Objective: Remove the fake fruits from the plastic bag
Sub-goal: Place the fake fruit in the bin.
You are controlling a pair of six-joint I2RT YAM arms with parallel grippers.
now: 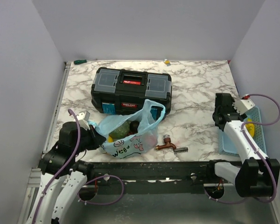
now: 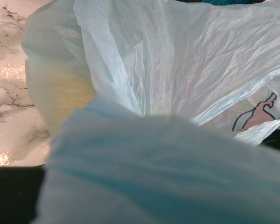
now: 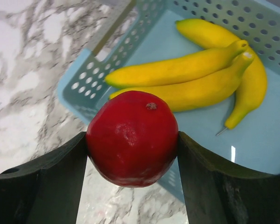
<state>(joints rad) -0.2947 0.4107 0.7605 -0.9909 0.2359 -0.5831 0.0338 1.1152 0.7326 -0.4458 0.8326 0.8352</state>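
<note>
The plastic bag [image 1: 130,135] lies on the marble table [image 1: 196,93] at the near left, just in front of the black toolbox [image 1: 130,88], with its mouth open upward. Inside it, the top view shows only green, dark and yellow shapes; which fruits they are cannot be told.

The left gripper [image 1: 97,138] is at the left edge of the bag. In the left wrist view the blue film [image 2: 177,70] fills almost the whole picture and a blurred fold covers the fingers completely. The jaws are closed and seem to pinch the film, but the contact itself is hidden. A yellowish form [image 2: 60,98] shows faintly through the film.

The right gripper [image 3: 132,140] clamps a red fruit [image 3: 130,135] between its two fingers [image 3: 51,182], above the far-left corner of the light-blue basket [image 3: 84,84]. Yellow bananas [image 3: 186,79] lie in this basket. In the top view the basket [image 1: 260,140] is partly hidden behind the right arm, and the red fruit is not visible there.

A brass tap [image 1: 165,143] and a small spring [image 1: 180,150] lie just to the right of the bag.
</note>
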